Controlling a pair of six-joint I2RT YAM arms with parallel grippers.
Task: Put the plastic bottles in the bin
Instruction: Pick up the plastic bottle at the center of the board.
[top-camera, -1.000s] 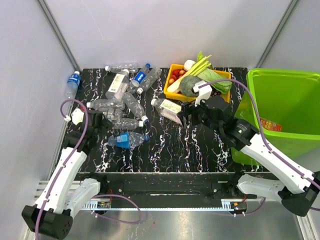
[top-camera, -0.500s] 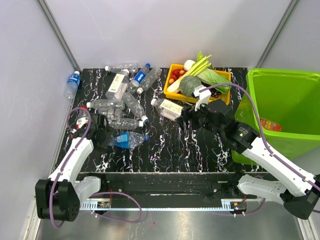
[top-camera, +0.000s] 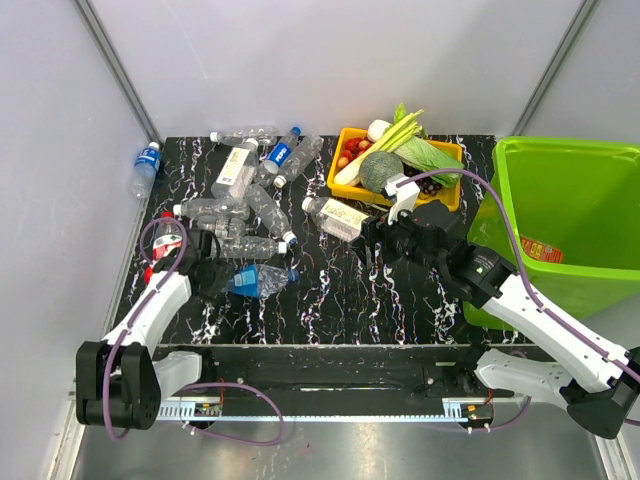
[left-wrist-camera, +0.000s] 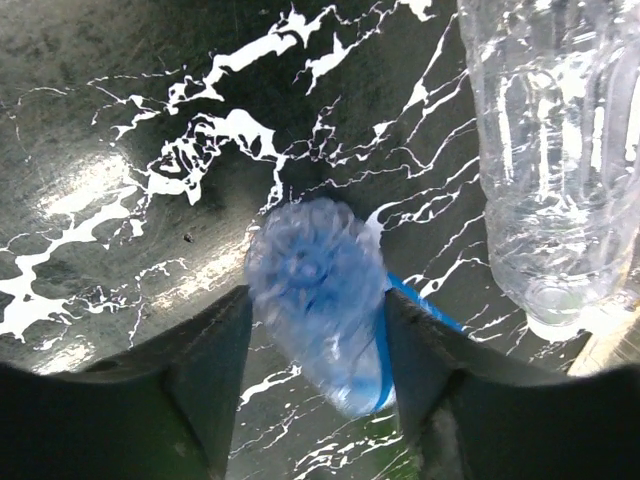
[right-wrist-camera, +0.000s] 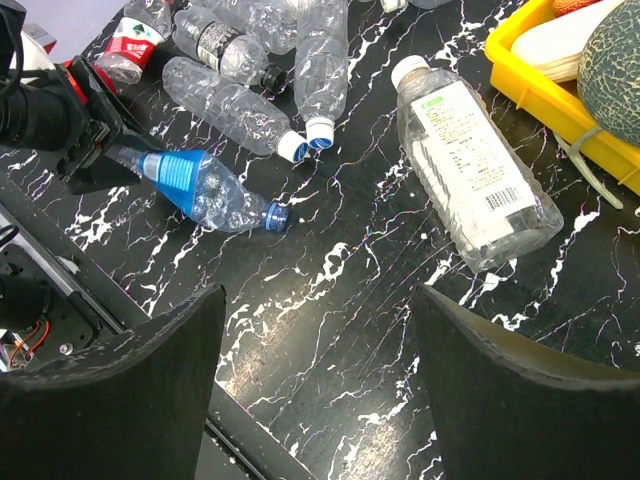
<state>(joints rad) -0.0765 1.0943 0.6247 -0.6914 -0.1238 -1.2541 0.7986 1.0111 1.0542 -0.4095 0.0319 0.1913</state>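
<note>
Left claw (left-wrist-camera: 318, 340) has closed onto blue bottle (top-camera: 258, 279), cap rightward.

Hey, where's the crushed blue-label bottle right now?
In the top view, the blue-label bottle lies on the table's near left, its base between the left gripper's fingers, with the pile of clear bottles just behind it.

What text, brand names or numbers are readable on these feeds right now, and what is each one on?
No text here is legible.
Print on the white-label bottle: rows of small type, too small to read.
Print on the red-label bottle: blurred.
Print on the blue-label bottle at the far left: too small.
Orange sticker inside the bin: too small to read.
</note>
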